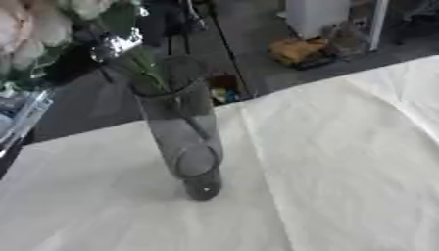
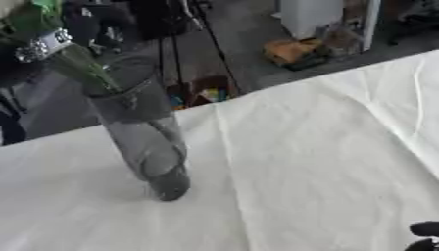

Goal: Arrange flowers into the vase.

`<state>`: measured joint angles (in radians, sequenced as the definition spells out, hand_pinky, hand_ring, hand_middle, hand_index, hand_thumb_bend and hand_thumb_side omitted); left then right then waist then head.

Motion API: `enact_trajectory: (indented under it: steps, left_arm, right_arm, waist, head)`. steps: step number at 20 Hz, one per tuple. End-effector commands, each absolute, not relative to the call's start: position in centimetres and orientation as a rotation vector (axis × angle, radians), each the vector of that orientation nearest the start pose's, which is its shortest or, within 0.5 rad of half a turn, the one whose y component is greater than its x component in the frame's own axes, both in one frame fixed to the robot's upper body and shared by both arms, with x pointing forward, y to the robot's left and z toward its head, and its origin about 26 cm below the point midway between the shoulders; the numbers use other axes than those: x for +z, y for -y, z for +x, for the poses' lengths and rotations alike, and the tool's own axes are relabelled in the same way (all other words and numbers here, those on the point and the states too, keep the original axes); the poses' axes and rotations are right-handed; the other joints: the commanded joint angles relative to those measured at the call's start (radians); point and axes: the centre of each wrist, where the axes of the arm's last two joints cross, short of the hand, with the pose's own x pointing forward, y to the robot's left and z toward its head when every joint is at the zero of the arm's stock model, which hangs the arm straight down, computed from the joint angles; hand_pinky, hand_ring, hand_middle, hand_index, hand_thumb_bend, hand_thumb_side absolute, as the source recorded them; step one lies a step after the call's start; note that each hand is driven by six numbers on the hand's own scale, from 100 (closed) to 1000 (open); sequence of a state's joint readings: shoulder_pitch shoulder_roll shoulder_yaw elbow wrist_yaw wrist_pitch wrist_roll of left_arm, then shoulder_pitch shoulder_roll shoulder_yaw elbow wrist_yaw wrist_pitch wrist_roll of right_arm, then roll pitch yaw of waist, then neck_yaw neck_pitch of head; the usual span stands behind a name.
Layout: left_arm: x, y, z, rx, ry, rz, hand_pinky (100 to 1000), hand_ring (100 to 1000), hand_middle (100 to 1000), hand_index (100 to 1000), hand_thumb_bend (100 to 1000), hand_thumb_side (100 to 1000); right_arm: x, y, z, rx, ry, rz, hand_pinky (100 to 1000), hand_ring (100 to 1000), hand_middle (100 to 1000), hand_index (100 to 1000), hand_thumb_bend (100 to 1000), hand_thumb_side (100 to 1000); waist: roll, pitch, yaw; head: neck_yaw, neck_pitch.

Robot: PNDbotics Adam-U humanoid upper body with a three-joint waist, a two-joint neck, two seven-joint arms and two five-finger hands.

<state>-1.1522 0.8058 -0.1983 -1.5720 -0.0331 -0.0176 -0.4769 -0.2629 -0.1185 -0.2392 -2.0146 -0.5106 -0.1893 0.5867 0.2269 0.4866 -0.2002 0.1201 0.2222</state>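
Peeks in at the lower right corner of the right eye view as a few black rounded parts: right hand [image 2: 424, 235], low over the cloth, well apart from everything else, open or closed impossible to tell. Shows up far across at the upper left as a dark shape beside the stems' sparkly silver band: probably the left hand [image 1: 116, 45], right at the green stems [image 1: 146, 68], just above the vase mouth; cannot tell whether clamped on them or merely beside them. Run down and to the right from that silver band, over the rim and into the glass, with one thin dark line traceable through the wall about halfway down. Stands on the table's white cloth [image 1: 343, 171], left of centre: the vase [image 1: 184, 132], a tall narrow cylinder of grey see-through glass, slanted in both views, mouth up and to the left of its base. Crowd the top left corner above the stems: pale pink and cream blooms [image 1: 34, 24], blurred, with green leaves around them. Hangs at the left edge below the blooms: something clear and bluish [image 1: 21, 112], too blurred to name. Lies beyond the table's far edge: dark floor with a yellow object [image 1: 300, 51] and a white cabinet [image 1: 313, 14].
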Motion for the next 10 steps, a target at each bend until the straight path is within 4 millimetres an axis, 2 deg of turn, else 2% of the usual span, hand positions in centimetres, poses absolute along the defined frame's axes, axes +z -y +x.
enact_trajectory:
  steps: [1,2,4,6,10]
  left_arm:
    - [45.6,-26.9,34.4,1.931,-2.859,-0.885,954,1000,941,981,205,946]
    - [45.8,-27.0,34.4,1.943,-2.840,-0.899,960,1000,945,984,184,959]
    - [46.2,-27.3,34.2,1.949,-2.805,-0.933,977,1000,955,992,200,908]
    - [46.5,-27.6,34.1,1.948,-2.767,-0.974,988,1000,960,991,209,894]
    - [46.6,-28.0,34.2,1.993,-2.695,-1.027,1000,1000,966,991,230,908]
  right_arm:
    - [18.1,29.3,29.2,0.403,2.484,0.569,621,758,475,771,100,808]
    - [18.1,29.3,29.3,0.404,2.482,0.569,621,759,475,771,100,808]
    - [18.1,29.3,29.2,0.406,2.479,0.568,621,759,475,771,100,808]
    - [18.0,29.3,29.2,0.405,2.476,0.563,621,759,475,771,100,808]
    - [18.0,29.3,29.2,0.404,2.472,0.557,622,760,475,771,100,808]
  waist:
    - [-0.001,-0.016,0.010]
    - [-0.001,-0.016,0.012]
    - [-0.001,-0.017,0.016]
    - [-0.001,-0.017,0.021]
    - [-0.001,-0.017,0.029]
  head:
    - [-0.002,-0.014]
    - [-0.002,-0.014]
    - [-0.003,-0.014]
    - [-0.005,-0.013]
    - [-0.007,-0.014]
